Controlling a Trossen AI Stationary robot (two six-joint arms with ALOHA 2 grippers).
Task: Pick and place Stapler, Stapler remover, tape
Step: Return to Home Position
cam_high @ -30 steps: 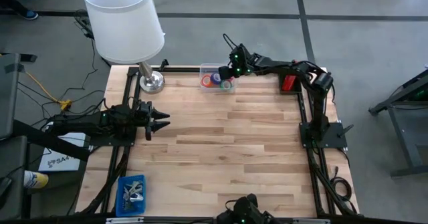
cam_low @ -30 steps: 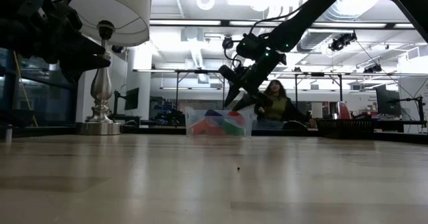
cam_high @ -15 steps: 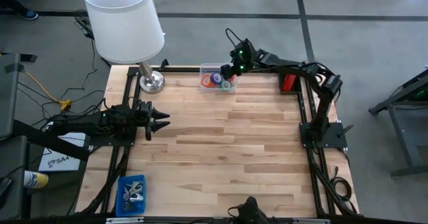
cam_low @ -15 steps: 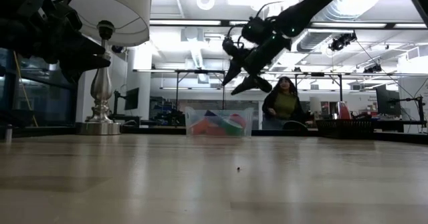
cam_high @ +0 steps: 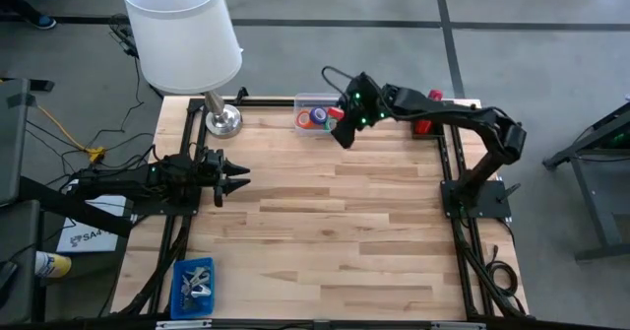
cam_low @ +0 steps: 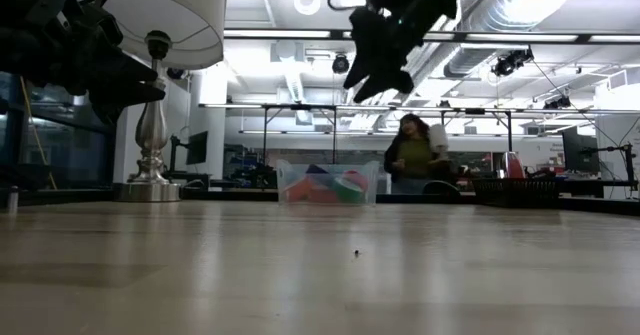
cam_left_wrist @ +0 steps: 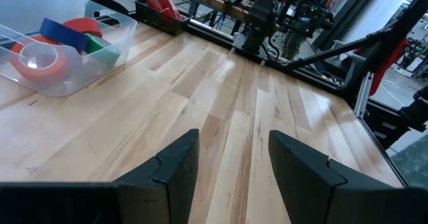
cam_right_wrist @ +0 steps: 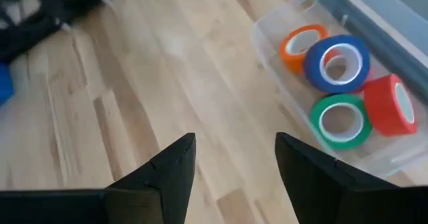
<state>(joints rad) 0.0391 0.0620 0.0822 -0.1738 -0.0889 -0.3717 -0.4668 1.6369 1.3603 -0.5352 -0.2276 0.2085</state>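
Observation:
Several tape rolls, orange, blue (cam_right_wrist: 338,62), green and red, lie in a clear bin (cam_high: 317,116) at the table's far edge; the bin (cam_left_wrist: 60,50) (cam_low: 325,185) rests flat on the wood. My right gripper (cam_high: 342,133) (cam_right_wrist: 234,164) hangs open and empty, high above the table just near of this bin (cam_low: 380,45). The red stapler (cam_high: 423,127) (cam_left_wrist: 157,0) sits in a dark tray at the far right corner, partly hidden under the right arm. My left gripper (cam_high: 236,179) (cam_left_wrist: 231,160) waits open over the left side.
A lamp with a white shade (cam_high: 182,34) stands on its silver base (cam_high: 222,121) at the far left corner. A blue bin (cam_high: 192,286) with small silvery pieces sits at the near left edge. Bare wood spans the middle (cam_high: 335,231). A person (cam_low: 412,155) shows beyond the table.
My right gripper has risen from the clear tape bin, high above the table, and drawn a little toward the near edge, holding nothing. The tape rolls stay in the bin. The person behind the table has shifted a little.

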